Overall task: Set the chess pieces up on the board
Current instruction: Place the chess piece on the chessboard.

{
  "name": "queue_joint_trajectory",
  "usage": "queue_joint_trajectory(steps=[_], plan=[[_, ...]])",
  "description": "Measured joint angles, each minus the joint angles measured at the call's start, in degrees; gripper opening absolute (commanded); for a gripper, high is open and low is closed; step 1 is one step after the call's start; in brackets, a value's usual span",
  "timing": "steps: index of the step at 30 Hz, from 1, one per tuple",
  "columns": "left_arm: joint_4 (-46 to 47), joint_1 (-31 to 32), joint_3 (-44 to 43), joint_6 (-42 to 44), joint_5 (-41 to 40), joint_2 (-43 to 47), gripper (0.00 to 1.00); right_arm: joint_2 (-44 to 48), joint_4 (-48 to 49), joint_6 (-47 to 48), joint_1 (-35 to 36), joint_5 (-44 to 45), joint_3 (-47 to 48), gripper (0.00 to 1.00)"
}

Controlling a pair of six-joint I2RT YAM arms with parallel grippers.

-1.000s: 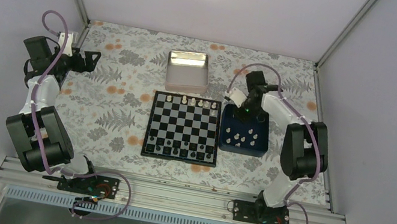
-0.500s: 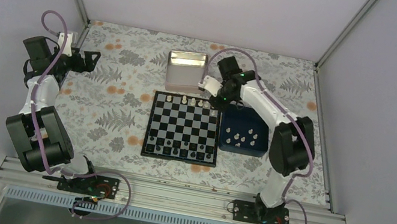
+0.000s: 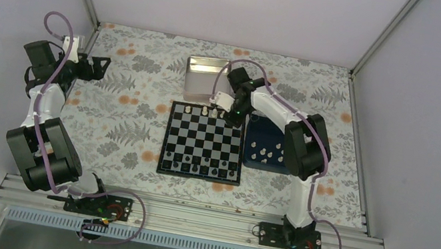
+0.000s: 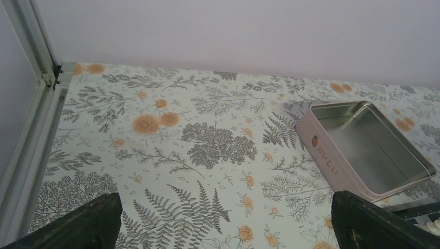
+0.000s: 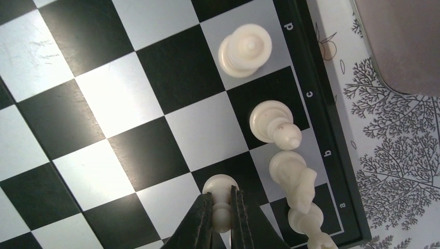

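Left arm (image 3: 49, 99) and right arm (image 3: 274, 110): white links, black joints, looping mauve cables (image 3: 60, 15), 2 black fingers (image 5: 200, 223) each.

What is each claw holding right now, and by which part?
The right claw holds a white pawn, pinched by its upper part, its base toward the board. The left claw is open and holds nothing.

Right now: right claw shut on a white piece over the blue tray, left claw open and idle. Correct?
Wrong on location. The right claw, shut on a white piece, is over the board, not the blue tray; the right wrist view shows it. The left claw is open and idle, as stated.
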State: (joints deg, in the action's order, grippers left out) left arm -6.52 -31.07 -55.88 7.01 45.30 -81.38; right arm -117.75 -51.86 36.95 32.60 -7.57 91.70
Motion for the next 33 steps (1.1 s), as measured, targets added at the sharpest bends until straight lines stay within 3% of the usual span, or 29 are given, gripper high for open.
queue_joint_trajectory(steps=[33], plan=[[0.00, -0.04, 0.42, -0.13, 0.50, 0.00, 1.00, -1.68, 0.22, 0.07, -0.48, 1.92, -0.07, 0.13]])
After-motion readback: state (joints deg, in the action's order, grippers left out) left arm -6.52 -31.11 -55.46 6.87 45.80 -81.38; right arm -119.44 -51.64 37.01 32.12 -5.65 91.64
